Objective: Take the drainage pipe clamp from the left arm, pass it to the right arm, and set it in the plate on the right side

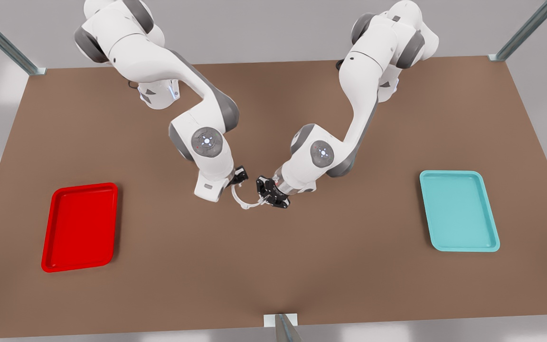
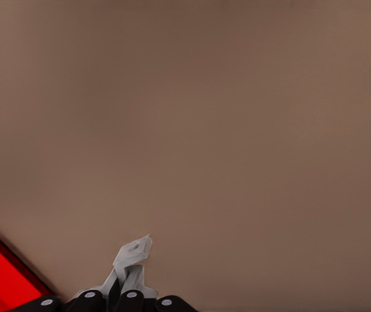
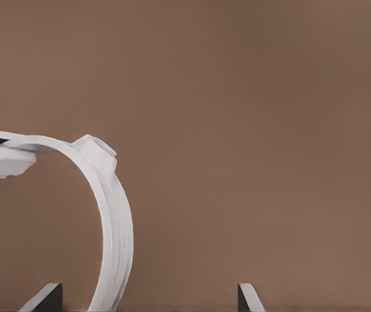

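Closest to us in the front view is the brown table point(image 1: 273, 266), with the red plate point(image 1: 80, 227) at the front view's left and a teal tray point(image 1: 458, 210) at its right. Between them, the drainage pipe clamp point(image 1: 247, 203) spans from the left end effector point(image 1: 268, 198) to the right end effector point(image 1: 238, 176). From the left wrist we see the left end effector point(image 2: 123, 300) clamped on the clamp's tab point(image 2: 132, 257), the plate point(image 2: 3, 279) well beyond. From the right wrist, the right end effector point(image 3: 145, 296) stands with fingers point(image 3: 42, 298) apart, the clamp's arc point(image 3: 117, 227) passing between them.
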Controlling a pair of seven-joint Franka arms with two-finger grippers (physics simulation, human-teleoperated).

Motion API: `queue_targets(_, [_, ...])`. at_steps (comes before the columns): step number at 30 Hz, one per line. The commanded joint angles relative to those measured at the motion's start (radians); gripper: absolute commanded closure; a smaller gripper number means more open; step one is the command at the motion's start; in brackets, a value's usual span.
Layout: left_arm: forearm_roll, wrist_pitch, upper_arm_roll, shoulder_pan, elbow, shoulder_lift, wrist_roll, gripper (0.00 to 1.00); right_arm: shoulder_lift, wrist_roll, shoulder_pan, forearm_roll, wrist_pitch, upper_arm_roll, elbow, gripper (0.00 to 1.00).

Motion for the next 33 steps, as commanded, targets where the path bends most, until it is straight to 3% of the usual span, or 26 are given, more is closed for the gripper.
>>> queue_targets(1, [-0.01,0.005,0.0,0.0,0.001,-0.002,-0.441,0.79,0.002,0.115,0.008,0.001,0.006,0.011,0.0,0.0])
queue_targets(9, [-0.01,0.004,0.002,0.0,0.001,-0.001,-0.438,0.79,0.011,0.134,0.002,-0.001,0.021,0.013,-0.009,0.0])
queue_targets(10, [-0.01,0.004,0.002,0.0,0.001,-0.001,-0.438,0.79,0.013,0.134,-0.001,-0.002,0.023,0.013,-0.009,0.04])
queue_targets(11, [-0.01,0.004,0.002,0.0,0.001,-0.001,-0.438,0.79,0.014,0.134,-0.001,-0.005,0.023,0.013,-0.009,0.21])
queue_targets(13, [-0.01,0.004,0.002,0.0,0.001,-0.001,-0.438,0.79,0.013,0.132,0.001,-0.008,0.035,0.013,-0.009,0.4])
queue_targets(14, [-0.01,0.004,0.002,0.0,0.001,-0.001,-0.438,0.79,0.014,0.132,0.002,-0.008,0.035,0.013,-0.009,0.56])
queue_targets(17, [-0.01,0.004,0.002,0.0,-0.001,-0.001,-0.436,0.79,0.014,0.132,0.002,-0.008,0.035,0.013,-0.009,0.72])
queue_targets(19, [-0.01,0.004,0.002,0.0,-0.001,-0.001,-0.436,0.79,0.014,0.132,0.002,-0.008,0.035,0.013,-0.009,0.79])
queue_targets(21, [-0.008,0.004,0.002,-0.002,-0.001,-0.001,-0.435,0.79,0.014,0.132,0.002,-0.008,0.037,0.013,-0.009,0.79])
queue_targets(22, [-0.008,0.004,0.002,-0.003,-0.001,-0.001,-0.418,0.0,0.014,0.132,0.002,-0.008,0.035,0.013,-0.009,0.79])
queue_targets(30, [-0.002,-0.013,0.003,0.0,-0.001,-0.015,-0.343,0.0,-0.003,0.12,-0.015,-0.008,0.026,0.013,-0.04,0.79])
queue_targets(33, [-0.004,-0.154,0.003,0.031,-0.001,-0.044,-0.134,0.0,-0.052,0.12,-0.044,-0.008,0.035,0.016,-0.124,0.79])
